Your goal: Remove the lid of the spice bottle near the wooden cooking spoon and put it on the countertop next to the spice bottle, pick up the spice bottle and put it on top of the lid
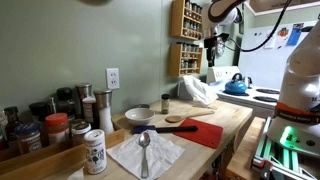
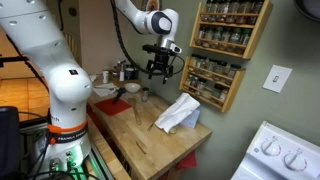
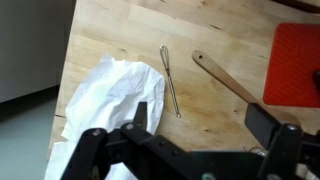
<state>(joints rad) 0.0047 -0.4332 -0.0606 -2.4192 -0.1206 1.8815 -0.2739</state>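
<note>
One pincer (image 3: 185, 150): jaws apart, empty, high above bench (image 3: 120, 30)
Spice bottle (image 1: 166, 103): lid (image 1: 166, 96) on, well apart
Risk: descending off-target could clip the wooden cooking spoon (image 3: 225, 78) nearby

One wooden cooking spoon (image 3: 225, 78), one metal spoon (image 1: 145, 148), one blue kettle (image 1: 236, 86), one red mat (image 3: 296, 62), two wall spice racks (image 2: 231, 24) (image 2: 212, 80).

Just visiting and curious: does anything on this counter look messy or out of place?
Only the crumpled white cloth stands out: it lies bunched up near the countertop edge, beside a thin wire utensil. Nothing looks spilled or broken.
</note>
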